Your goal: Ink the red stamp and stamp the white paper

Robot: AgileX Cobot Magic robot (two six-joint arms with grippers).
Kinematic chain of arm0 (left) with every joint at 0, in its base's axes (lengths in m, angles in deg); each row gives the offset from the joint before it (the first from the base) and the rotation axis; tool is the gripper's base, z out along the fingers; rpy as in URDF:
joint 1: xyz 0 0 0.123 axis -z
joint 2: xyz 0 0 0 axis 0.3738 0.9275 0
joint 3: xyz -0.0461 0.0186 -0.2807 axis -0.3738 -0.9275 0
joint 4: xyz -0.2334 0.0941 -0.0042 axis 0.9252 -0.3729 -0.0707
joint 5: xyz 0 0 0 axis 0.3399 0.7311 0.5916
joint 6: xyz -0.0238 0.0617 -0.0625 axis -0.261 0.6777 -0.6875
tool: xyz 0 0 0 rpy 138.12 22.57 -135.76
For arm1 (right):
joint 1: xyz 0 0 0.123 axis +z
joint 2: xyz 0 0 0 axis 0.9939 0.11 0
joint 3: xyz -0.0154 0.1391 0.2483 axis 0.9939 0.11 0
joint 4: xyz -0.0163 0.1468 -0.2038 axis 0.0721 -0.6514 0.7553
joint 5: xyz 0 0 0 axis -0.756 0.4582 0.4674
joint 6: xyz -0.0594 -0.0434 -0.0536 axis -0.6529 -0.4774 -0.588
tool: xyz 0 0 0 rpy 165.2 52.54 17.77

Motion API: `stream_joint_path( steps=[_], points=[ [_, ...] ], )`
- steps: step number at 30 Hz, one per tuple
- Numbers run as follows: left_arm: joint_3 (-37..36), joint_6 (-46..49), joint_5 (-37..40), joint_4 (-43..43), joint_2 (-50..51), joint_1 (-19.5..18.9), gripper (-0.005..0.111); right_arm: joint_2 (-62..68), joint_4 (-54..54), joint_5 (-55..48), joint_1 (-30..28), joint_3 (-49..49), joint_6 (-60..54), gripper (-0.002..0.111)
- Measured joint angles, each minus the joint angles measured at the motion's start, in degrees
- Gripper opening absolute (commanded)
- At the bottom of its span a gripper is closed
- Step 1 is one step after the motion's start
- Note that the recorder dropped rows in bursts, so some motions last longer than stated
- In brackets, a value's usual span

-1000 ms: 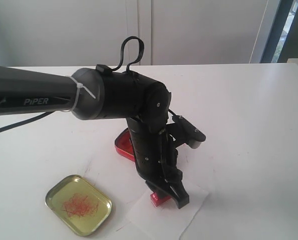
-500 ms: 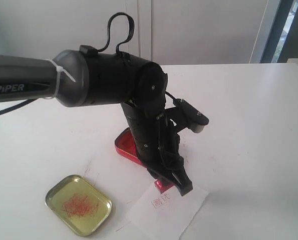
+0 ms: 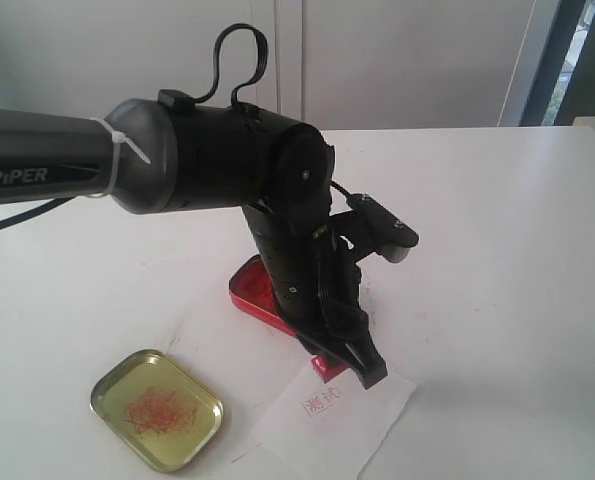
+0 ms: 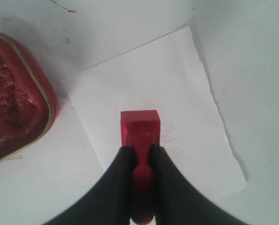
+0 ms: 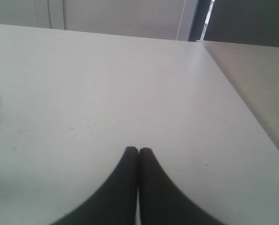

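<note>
My left gripper (image 4: 139, 149) is shut on the handle of the red stamp (image 4: 139, 127), and the stamp's block base sticks out past the fingertips. In the exterior view the red stamp (image 3: 326, 367) hangs just above the far edge of the white paper (image 3: 349, 432), held by the left gripper (image 3: 344, 369). A small red rectangular print (image 3: 322, 402) shows on the sheet, and it is faint in the left wrist view beside the stamp (image 4: 173, 140) on the white paper (image 4: 177, 79). My right gripper (image 5: 138, 150) is shut and empty over bare tabletop.
A red tin of ink paste (image 3: 248, 291) lies just behind the paper, partly hidden by the left arm; it also shows as the red tin (image 4: 12, 103) at the wrist view's edge. A yellowish metal lid (image 3: 157, 410) with red smears sits at the front left.
The left gripper has lifted the stamp off the paper and drawn it back a little, uncovering a red print on the sheet. The arm's forearm has risen slightly.
</note>
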Motion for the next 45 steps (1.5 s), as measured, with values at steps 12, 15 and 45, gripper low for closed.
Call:
stream_joint_path(
  steps=[12, 15, 45],
  points=[
    [0.0, 0.76, 0.23, 0.75, -0.75, -0.1, 0.0, 0.0, 0.0, 0.0, 0.0, 0.0, 0.0, 0.0],
    [0.0, 3.12, 0.47, 3.81, -1.3, -0.75, 0.0, 0.0, 0.0, 0.0, 0.0, 0.0, 0.0, 0.0],
    [0.0, 35.78, 21.1, 49.83, -1.9, -26.27, 0.0, 0.0, 0.0, 0.0, 0.0, 0.0, 0.0, 0.0]
  ],
)
